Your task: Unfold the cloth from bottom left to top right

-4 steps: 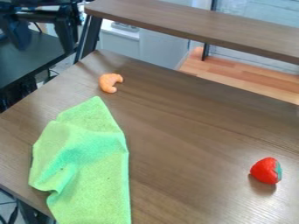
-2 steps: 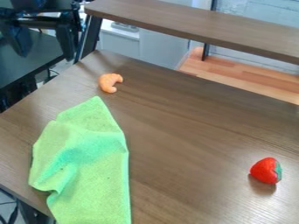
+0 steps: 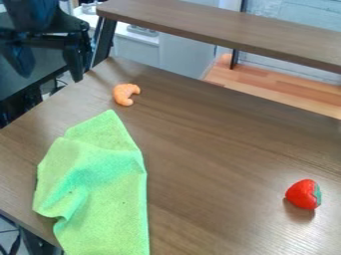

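Two fingers [image 3: 75,61] hang wide apart, empty; the cloth [image 3: 110,199] lies below them, slightly right. Best pinch only its top layer along the bottom-left edge, then draw low towards top right.

Soft bright-green fabric cloth [image 3: 110,199]: one. Small toy foods: two in all, being one rounded red strawberry with green cap [image 3: 303,194] and one curved, lumpy orange piece [image 3: 124,93] (shrimp or croissant, hard to say). Brown wood-grain tabletop [image 3: 213,149]: one. Long brown wood-grain shelf [image 3: 200,25]: one. Dark, narrow shelf uprights [image 3: 104,42]: two. Black two-finger robot gripper [image 3: 49,64]: one.
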